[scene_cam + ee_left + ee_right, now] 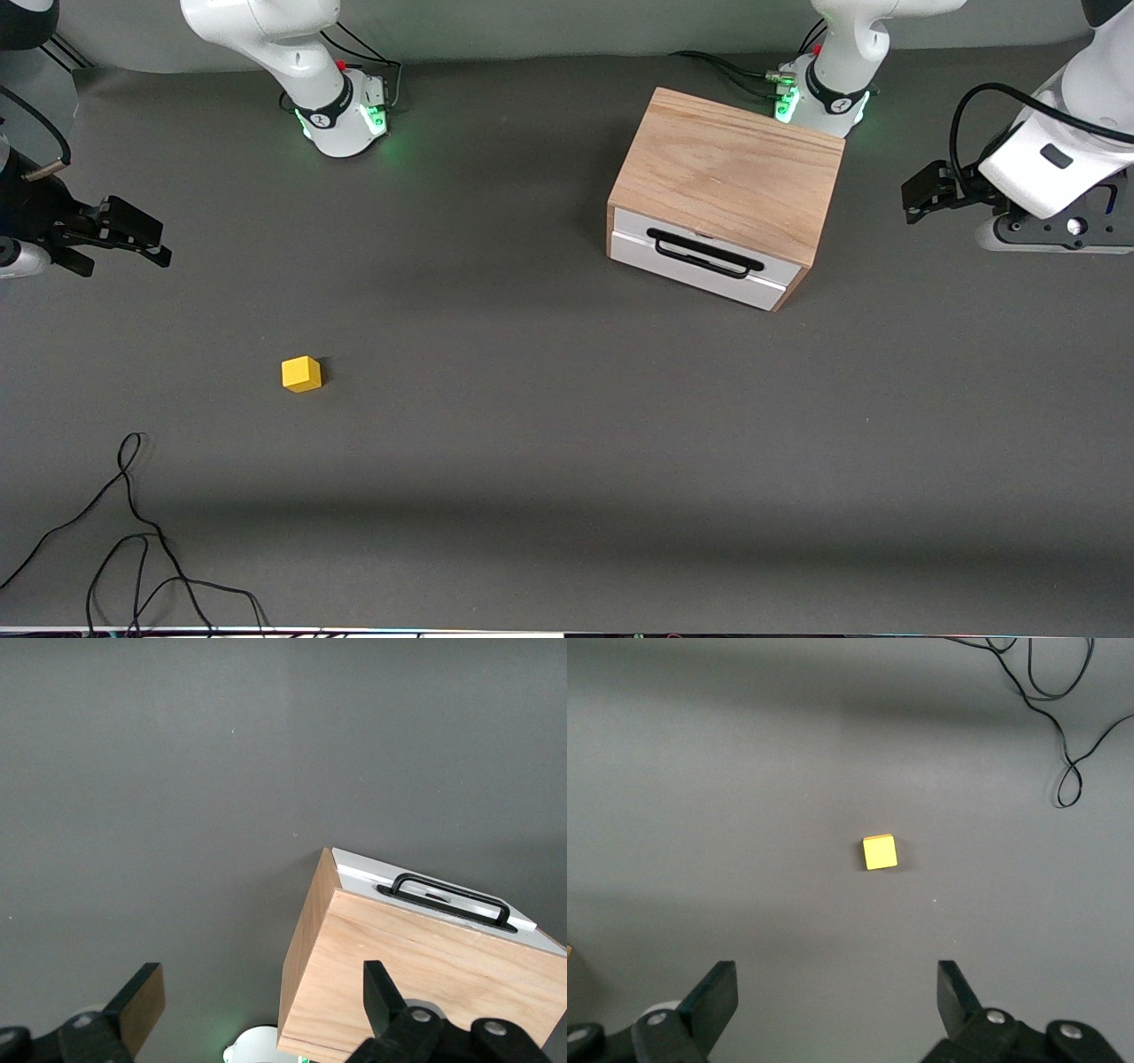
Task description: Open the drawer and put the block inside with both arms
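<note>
The block (301, 374) is a small yellow cube lying alone on the table (549, 443), toward the right arm's end and nearer the front camera than the cabinet (731, 173). The drawer (704, 257), white-fronted with a black bar handle (704, 252), looks shut, though a slight gap can't be ruled out. The right gripper (833, 1001) hangs spread wide and empty, apart from the block. The left gripper (257, 1005), equally wide and empty, hangs beside the cabinet. The table is dark grey; a loose black cable (133, 532) lies near the front edge.
</note>
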Motion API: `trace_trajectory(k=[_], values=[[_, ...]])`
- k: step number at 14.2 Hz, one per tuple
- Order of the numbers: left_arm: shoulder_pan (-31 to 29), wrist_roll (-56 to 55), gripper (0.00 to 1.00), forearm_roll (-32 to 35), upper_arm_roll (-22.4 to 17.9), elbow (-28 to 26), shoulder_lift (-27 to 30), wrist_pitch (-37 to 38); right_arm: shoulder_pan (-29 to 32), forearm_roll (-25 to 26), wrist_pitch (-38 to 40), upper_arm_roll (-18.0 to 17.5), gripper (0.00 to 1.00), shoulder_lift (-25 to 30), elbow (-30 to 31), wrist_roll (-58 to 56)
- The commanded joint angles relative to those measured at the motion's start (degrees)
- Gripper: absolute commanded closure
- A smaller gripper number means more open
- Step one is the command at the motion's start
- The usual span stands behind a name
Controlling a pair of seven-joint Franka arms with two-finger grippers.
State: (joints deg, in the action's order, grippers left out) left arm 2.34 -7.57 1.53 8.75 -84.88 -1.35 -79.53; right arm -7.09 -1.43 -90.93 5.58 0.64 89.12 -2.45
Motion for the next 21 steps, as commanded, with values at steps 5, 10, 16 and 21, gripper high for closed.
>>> trace_trajectory(k=[5,10,16,21], values=[[-0.75,1.15,0.0,0.41,0.57,-0.37,0.73,0.34,-0.55,0.38,0.32,0.31,0.0,-0.82,-1.59,1.4],[-0.75,1.15,0.0,0.41,0.57,-0.37,0.73,0.43,-0.64,0.82,0.23,0.4,0.0,-0.9,-1.06,0.78],[-0.75,1.15,0.0,0.41,0.57,-0.37,0.73,0.43,0.15,0.82,-1.0,0.57,0.0,-3.8,-1.41,-1.15],[-0.75,1.15,0.0,0.41,0.57,-0.37,0.73,0.52,0.24,1.08,-1.79,0.66,0.0,-5.38,-0.88,-1.24]])
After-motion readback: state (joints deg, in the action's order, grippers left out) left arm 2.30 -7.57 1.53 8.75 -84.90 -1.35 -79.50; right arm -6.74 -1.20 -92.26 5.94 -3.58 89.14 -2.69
